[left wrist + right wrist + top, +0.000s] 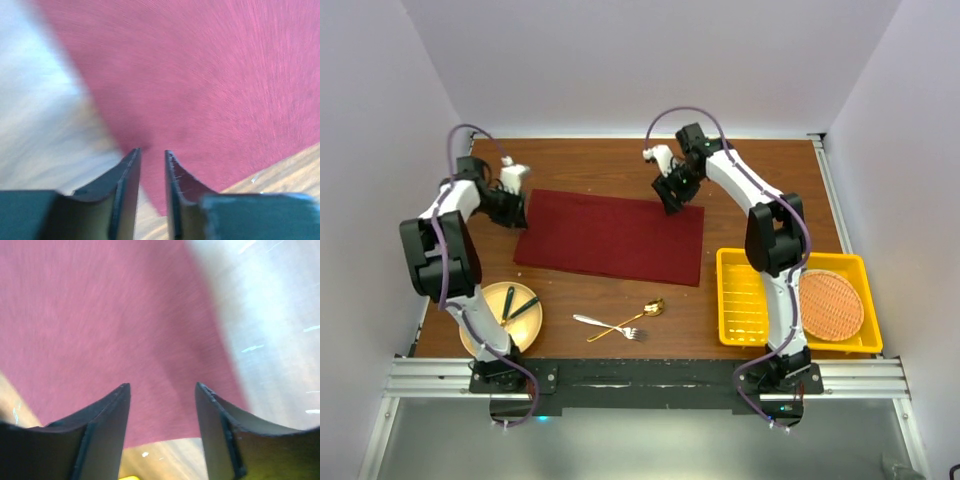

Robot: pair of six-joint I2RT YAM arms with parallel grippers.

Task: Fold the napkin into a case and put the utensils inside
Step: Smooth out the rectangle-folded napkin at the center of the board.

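Looking at the top cam, I see the napkin (610, 238) lying flat as one wide rectangle mid desk (760, 175), not yet folded narrow. L gripper (517, 212) sits at the napkin's left edge, near the far corner. R gripper (670, 205) sits over the far edge, toward the right corner.

L wrist cam: fingers (131, 170) stand narrow, a slim gap between them w/ nothing in it, tips right at the cloth's corner where maroon meets wood. R wrist cam: fingers (112, 410) stand wide apart, empty, cloth edge just under them. Both views are blurred, so I can't tell if either set of tips touches the fabric.

Silver fork (595, 322) & gold spoon (655, 307) lie crossed on bare wood in front of the napkin, near it but apart. Front left there's a round plate (480, 335) carrying green-handled cutlery (518, 308). Front right there's a yellow basket (725, 300) w/ an orange woven mat (832, 305) inside.
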